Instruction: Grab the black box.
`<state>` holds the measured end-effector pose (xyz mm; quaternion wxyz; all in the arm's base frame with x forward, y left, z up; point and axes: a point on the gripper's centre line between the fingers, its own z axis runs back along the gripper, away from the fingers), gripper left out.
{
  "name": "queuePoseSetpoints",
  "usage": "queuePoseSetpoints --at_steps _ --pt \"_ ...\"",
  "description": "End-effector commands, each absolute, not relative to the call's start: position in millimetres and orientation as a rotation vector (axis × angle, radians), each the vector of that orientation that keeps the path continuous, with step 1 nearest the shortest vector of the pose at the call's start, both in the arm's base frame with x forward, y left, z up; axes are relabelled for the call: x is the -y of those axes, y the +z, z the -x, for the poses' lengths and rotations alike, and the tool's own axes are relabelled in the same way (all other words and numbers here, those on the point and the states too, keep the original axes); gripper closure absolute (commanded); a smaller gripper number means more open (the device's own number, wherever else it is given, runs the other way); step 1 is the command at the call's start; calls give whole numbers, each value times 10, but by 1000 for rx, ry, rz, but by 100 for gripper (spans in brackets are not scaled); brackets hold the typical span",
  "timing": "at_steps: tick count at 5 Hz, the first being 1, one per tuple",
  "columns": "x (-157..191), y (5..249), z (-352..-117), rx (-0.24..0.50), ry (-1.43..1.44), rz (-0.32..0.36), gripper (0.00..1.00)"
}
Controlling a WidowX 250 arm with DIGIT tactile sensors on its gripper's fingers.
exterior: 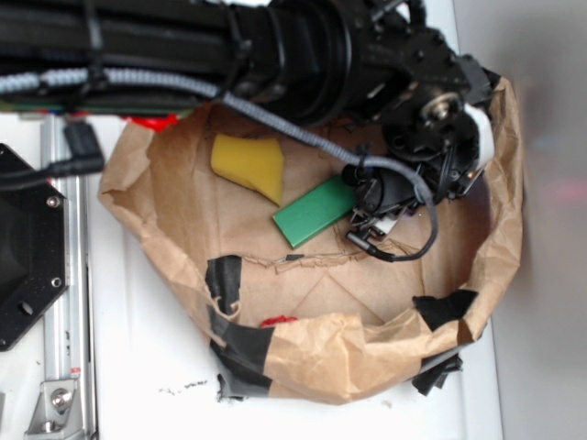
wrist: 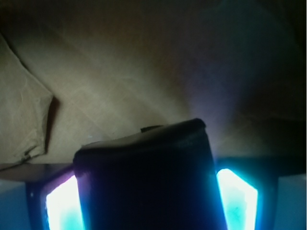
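Seemingly flanking glossy black box (wrist: 148, 177), jaws.

Box (wrist: 148, 177) btwn hand (wrist: 151, 201) fingers (wrist: 237, 196) — over paper (wrist: 120, 72).

A crumpled brown paper bag (exterior: 312, 302) patched with strips of black tape (exterior: 225, 280) holds a yellow wedge-shaped sponge (exterior: 249, 165) and a flat green rectangular block (exterior: 315, 211); the glossy black square box (wrist: 148, 182) sits between glowing cyan-white fingers (wrist: 237, 199).

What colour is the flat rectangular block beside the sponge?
Green; the block shows best in the exterior view.
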<state>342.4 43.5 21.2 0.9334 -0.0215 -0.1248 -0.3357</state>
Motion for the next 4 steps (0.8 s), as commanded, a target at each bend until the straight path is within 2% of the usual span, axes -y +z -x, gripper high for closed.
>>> queuePoseSetpoints --at_steps 1,2,3,4 --pt "-190 762 -3219 223 -572 140 100" --pt "68 1107 -3035 224 -418 140 100" --pt "180 1227 -2924 238 -364 95 100" --pt "175 1414 -2858 199 -116 87 100"
